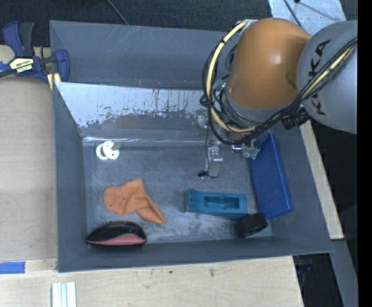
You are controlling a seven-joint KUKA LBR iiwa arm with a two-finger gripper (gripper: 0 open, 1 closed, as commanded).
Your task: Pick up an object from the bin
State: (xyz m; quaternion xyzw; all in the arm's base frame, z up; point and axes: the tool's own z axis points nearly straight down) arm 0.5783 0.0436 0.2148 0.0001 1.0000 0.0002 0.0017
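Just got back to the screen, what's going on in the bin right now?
The arm reaches into the grey bin from the right. Its gripper hangs over bare floor just behind the teal rectangular block, and I see nothing held in it. A dark blue flat box leans on the right wall with a small black piece below it. The orange cloth, black-and-pink oval thing and white ring lie apart to the left.

Item: black capital lettering, printed on the grey casing of the arm at the view's right. Two runs of letters are seen, one just beside the orange cover and one lower down. Both are crossed by cables and cut short. Parts of the brand name "KUKA" are made out.
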